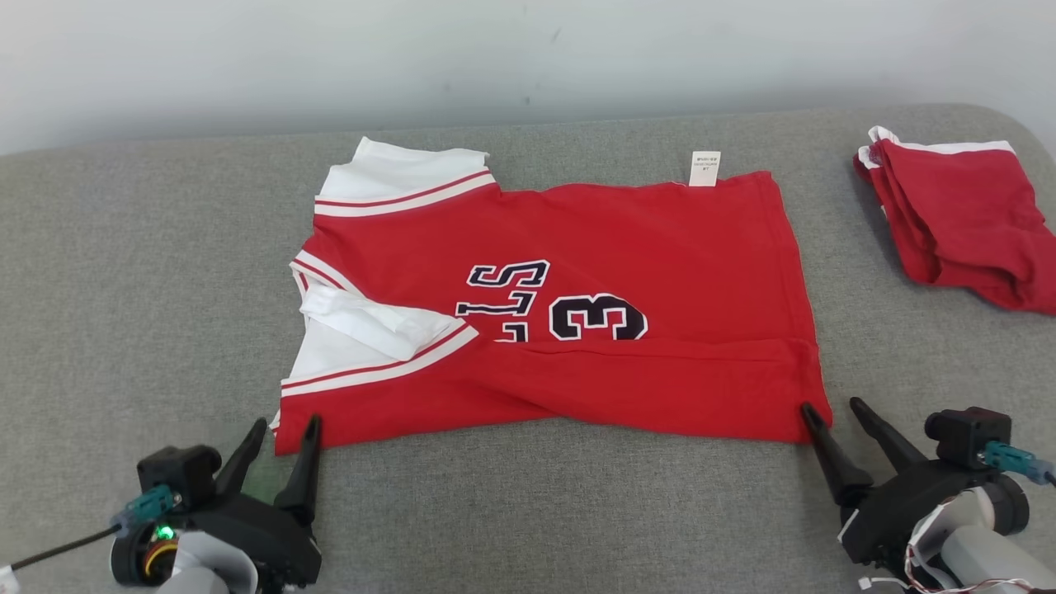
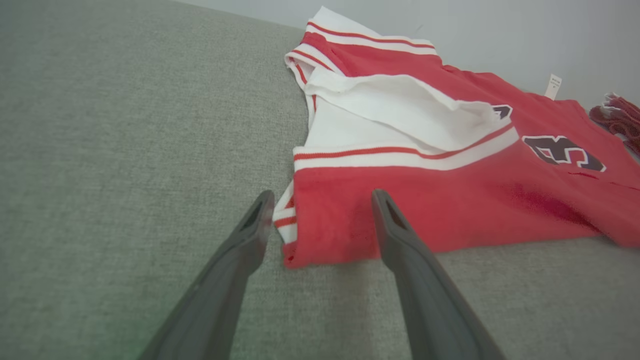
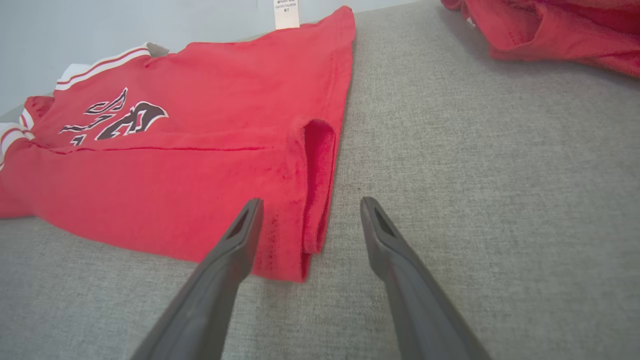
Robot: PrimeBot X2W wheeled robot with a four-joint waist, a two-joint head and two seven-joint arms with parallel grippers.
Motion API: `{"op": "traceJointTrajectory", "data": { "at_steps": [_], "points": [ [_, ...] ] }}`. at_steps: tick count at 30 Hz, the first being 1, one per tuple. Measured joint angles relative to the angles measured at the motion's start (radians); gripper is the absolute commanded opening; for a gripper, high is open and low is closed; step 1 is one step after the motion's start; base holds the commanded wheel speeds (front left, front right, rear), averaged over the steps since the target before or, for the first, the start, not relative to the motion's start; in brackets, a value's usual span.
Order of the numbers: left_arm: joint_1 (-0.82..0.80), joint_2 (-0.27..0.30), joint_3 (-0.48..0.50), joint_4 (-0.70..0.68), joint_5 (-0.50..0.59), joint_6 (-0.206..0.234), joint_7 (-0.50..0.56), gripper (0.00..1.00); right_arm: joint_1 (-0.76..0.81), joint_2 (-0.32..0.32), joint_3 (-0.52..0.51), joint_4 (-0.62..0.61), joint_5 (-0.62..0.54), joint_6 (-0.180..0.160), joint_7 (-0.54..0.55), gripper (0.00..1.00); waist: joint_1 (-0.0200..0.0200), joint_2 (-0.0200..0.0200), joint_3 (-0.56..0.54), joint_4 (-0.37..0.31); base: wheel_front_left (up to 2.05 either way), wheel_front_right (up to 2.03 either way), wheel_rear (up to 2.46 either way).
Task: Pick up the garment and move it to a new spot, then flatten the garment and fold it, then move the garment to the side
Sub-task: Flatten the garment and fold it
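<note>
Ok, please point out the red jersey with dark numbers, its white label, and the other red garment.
Red jersey with dark numbers point(image 1: 660, 247): head view, plain red body area.
White label point(image 1: 704, 168): head view, middle of the tag.
Other red garment point(image 1: 965, 223): head view, its red centre.

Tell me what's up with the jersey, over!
Left gripper, right gripper open at near corners. Red jersey flat, near edge folded. Other red garment far right.

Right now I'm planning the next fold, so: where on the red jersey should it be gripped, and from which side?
I'd take the red jersey by its two near corners: left gripper on the near-left corner, right gripper on the near-right corner, coming in low from the near side. That edge lies folded flat, and each corner sits between open fingers.
</note>
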Motion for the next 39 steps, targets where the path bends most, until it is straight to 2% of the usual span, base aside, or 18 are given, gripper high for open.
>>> {"op": "traceJointTrajectory", "data": {
  "at_steps": [10, 11, 12, 13, 14, 15, 16, 23, 31, 37, 39],
  "points": [
    [0.013, -0.021, 0.014, 0.051, 0.014, 0.001, -0.003, 1.0, -0.006, 0.053, -0.005, 0.048, -0.045, 0.0, -0.002, 1.0, 0.0, -0.0001, 0.012, -0.001, 0.0, 0.0, 0.0],
    [0.012, -0.024, 0.012, 0.059, 0.014, 0.0, -0.003, 1.0, -0.008, 0.057, -0.001, 0.054, -0.048, 0.0, -0.003, 0.91, 0.0, 0.0, 0.013, -0.001, 0.0, 0.0, 0.0],
    [0.011, -0.03, 0.011, 0.068, 0.014, -0.001, -0.003, 1.0, -0.011, 0.061, 0.001, 0.061, -0.049, 0.0, -0.003, 0.48, 0.0, 0.0, 0.014, 0.0, 0.0, 0.0, 0.0],
    [0.008, -0.034, 0.009, 0.08, 0.013, -0.002, -0.003, 0.64, -0.013, 0.065, 0.001, 0.067, -0.049, 0.0, -0.003, 0.28, 0.0, 0.0, 0.014, 0.001, 0.0, 0.0, 0.0],
    [0.004, -0.038, 0.007, 0.089, 0.013, -0.007, -0.004, 0.43, -0.015, 0.068, 0.002, 0.07, -0.049, 0.0, -0.003, 0.09, 0.0, 0.0, 0.014, 0.002, 0.0, 0.0, 0.0],
    [-0.001, -0.041, 0.005, 0.099, 0.013, -0.009, -0.004, 0.22, -0.016, 0.072, 0.004, 0.073, -0.049, 0.0, -0.003, 0.0, 0.0, -0.0001, 0.014, 0.003, 0.0, 0.0, 0.0],
    [-0.007, -0.044, 0.002, 0.109, 0.013, -0.009, -0.004, 0.0, -0.016, 0.074, 0.006, 0.075, -0.048, 0.0, -0.003, 0.0, 0.0, 0.0, 0.012, 0.005, 0.0, 0.0, 0.0],
    [-0.006, -0.066, -0.014, 0.138, 0.016, -0.024, -0.003, 0.0, 0.011, 0.073, -0.001, 0.067, -0.033, 0.0, -0.003, 0.0, 0.0, 0.0, -0.026, 0.014, 0.0, 0.0, 0.0],
    [0.146, -0.046, 0.034, 0.034, 0.002, -0.028, -0.003, 0.0, 0.14, 0.041, -0.05, -0.013, -0.022, 0.0, -0.003, 0.0, 0.0, -0.0001, -0.097, 0.019, 0.0, 0.0, 0.0],
    [0.302, -0.044, 0.065, -0.075, -0.003, -0.006, -0.003, 0.0, 0.257, 0.03, -0.092, -0.068, -0.022, 0.0, -0.002, 0.0, -0.0001, -0.0001, -0.135, 0.016, 0.0, 0.0, 0.0],
    [0.341, -0.047, 0.067, -0.117, -0.006, 0.02, -0.003, 0.0, 0.285, 0.024, -0.101, -0.087, -0.022, 0.0, -0.002, 0.0, -0.0001, -0.0001, -0.14, 0.016, 0.0, 0.0, 0.0]
  ]
}}
